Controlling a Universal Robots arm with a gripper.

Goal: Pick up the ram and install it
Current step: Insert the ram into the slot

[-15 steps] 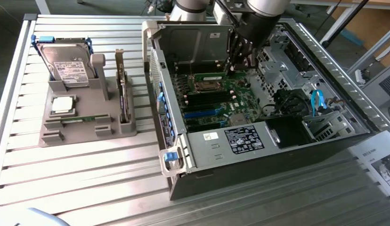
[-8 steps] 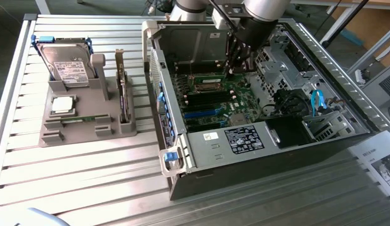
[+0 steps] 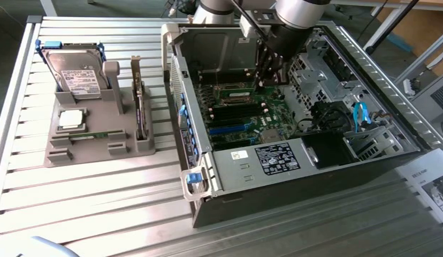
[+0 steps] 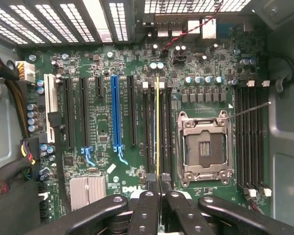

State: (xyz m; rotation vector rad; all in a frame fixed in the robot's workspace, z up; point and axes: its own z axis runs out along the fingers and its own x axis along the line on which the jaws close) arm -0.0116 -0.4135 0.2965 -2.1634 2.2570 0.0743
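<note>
The jaws are drawn almost together and clamped on the ram (image 4: 157, 127), which the gripper (image 4: 159, 185) holds edge-on, so that it is seen as a thin yellowish line. It is held over the dark memory slots (image 4: 148, 132) beside the empty processor socket (image 4: 204, 147) on the green motherboard (image 4: 103, 122); whether it is seated cannot be told. The arm is reached down into the open computer case (image 3: 293, 198). Well apart, on the exterior view's left, a hard drive (image 3: 75, 72), a processor chip (image 3: 70, 119) and an upright card (image 3: 139, 101) are kept in a grey holder (image 3: 93, 152).

Robot arm (image 3: 302, 15) reaching into open computer case (image 3: 300, 209), end effector (image 3: 268, 79) above green motherboard (image 3: 239, 115), parts holder (image 3: 86, 151) nearby
</note>
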